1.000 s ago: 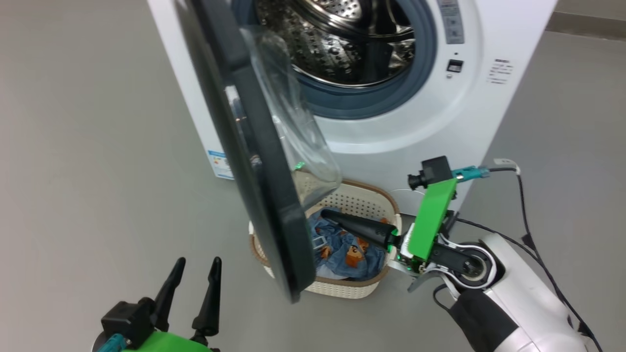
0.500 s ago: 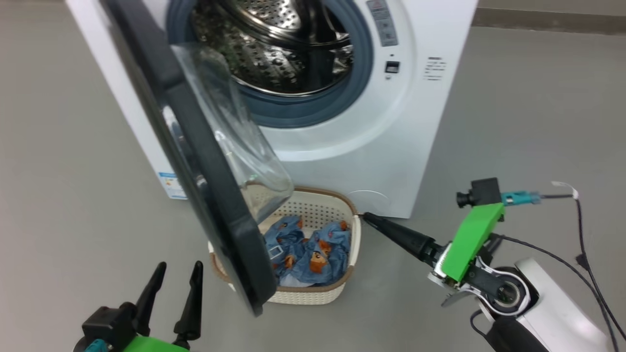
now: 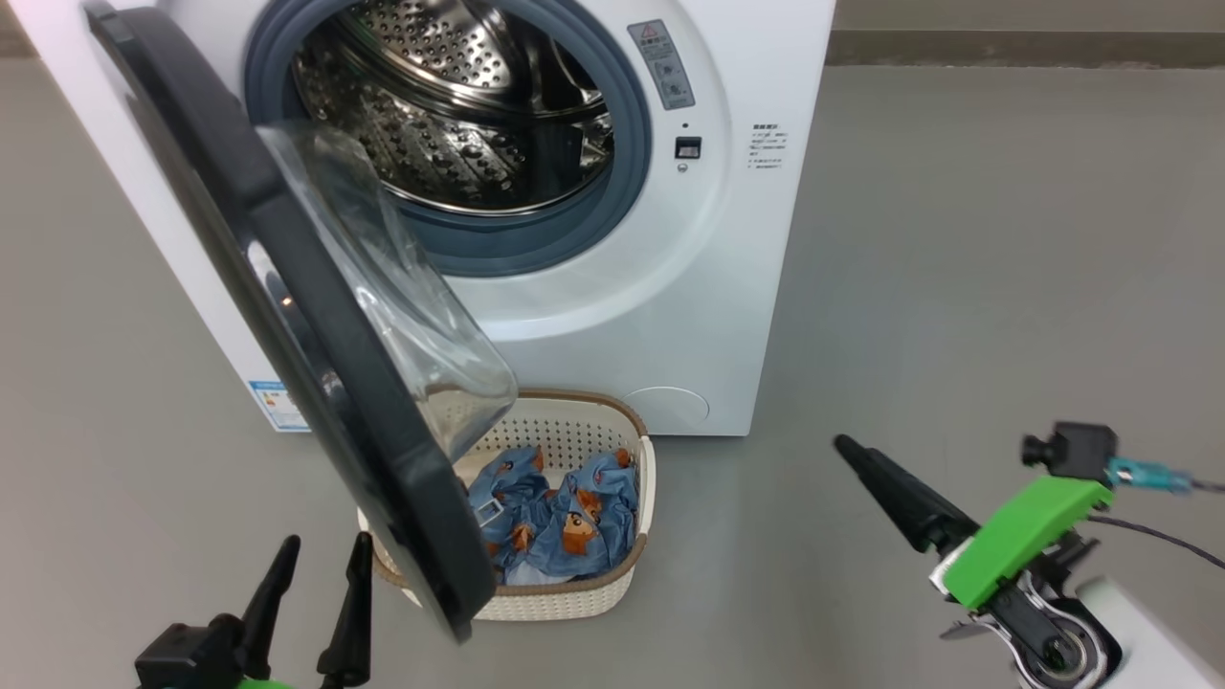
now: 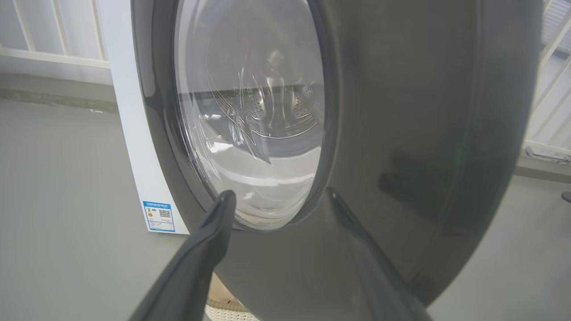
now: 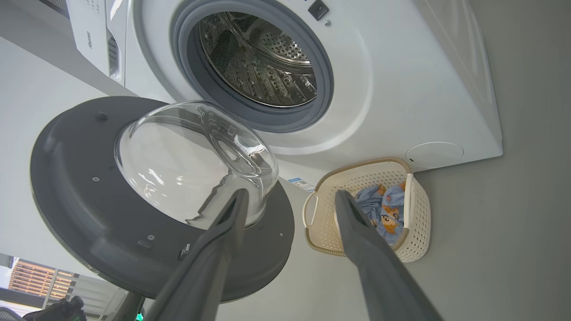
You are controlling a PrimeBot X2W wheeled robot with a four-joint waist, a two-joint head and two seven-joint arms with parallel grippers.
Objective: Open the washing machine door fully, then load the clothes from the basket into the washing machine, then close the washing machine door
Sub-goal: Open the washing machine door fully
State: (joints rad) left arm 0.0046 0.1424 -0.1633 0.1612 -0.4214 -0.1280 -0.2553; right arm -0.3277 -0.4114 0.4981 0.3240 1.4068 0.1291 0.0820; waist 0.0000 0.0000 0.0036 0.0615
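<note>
Here, the washing machine door (image 3: 335,383) is seen half-swung before the washing machine (image 3: 708,287), overhanging the basket (image 3: 555,593) at its foot, where the clothes (image 3: 565,522) lie. The left gripper (image 3: 325,541) and right gripper (image 5: 291,192) are spread wide, empty. The door is best pushed fully aside first.

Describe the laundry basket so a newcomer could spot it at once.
Find the big white washing machine with its round door swung open. On the floor just in front, partly hidden by the door's lower edge, sits the basket: small, cream, perforated, brown-rimmed, holding blue bear-print clothes.
</note>
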